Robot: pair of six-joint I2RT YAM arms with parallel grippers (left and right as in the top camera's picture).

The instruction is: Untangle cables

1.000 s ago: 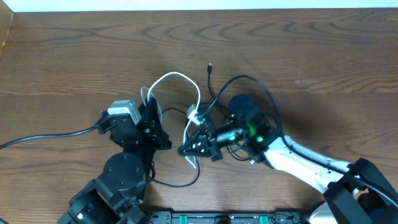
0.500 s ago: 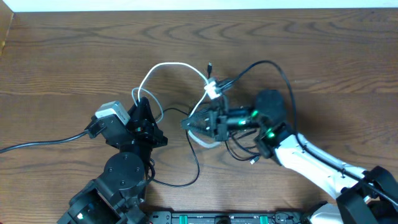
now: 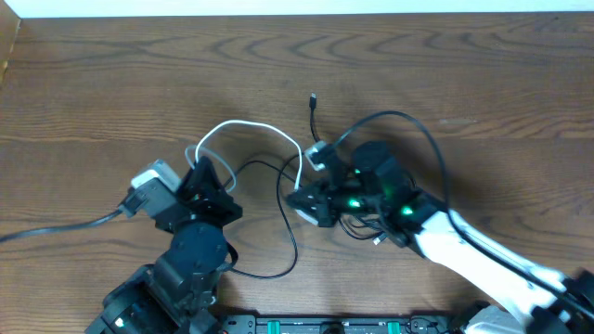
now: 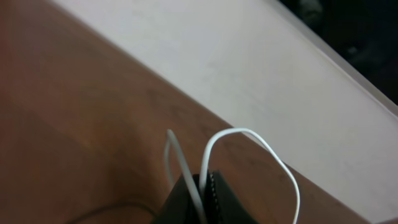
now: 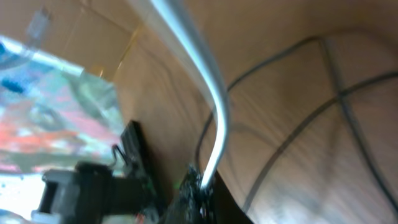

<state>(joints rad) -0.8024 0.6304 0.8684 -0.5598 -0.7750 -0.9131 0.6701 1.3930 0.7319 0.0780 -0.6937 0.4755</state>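
Note:
The white cable (image 3: 249, 124) arches over the table between my two grippers. The left gripper (image 3: 199, 173) is shut on its left end, and in the left wrist view two strands of the white cable (image 4: 249, 134) rise out of the left gripper (image 4: 204, 182). At the other end the right gripper (image 3: 299, 197) is shut on the white cable (image 5: 205, 68), which runs into the closed tips of the right gripper (image 5: 200, 182). One black cable (image 3: 405, 118) loops over the right arm. A thinner black cable (image 3: 291, 232) trails down between the arms, and a plug end (image 3: 313, 97) lies farther back.
The left arm's thick black wire (image 3: 65, 227) runs off the left edge. The right arm's white link (image 3: 473, 264) stretches to the lower right corner. A black rail (image 3: 334, 325) lines the front edge. Bare wooden table (image 3: 111, 74) lies behind and to both sides.
The right gripper lifted the white cable away from the front edge, then settled slightly right. The left gripper shifted left. The white arch between them became wider and flatter.

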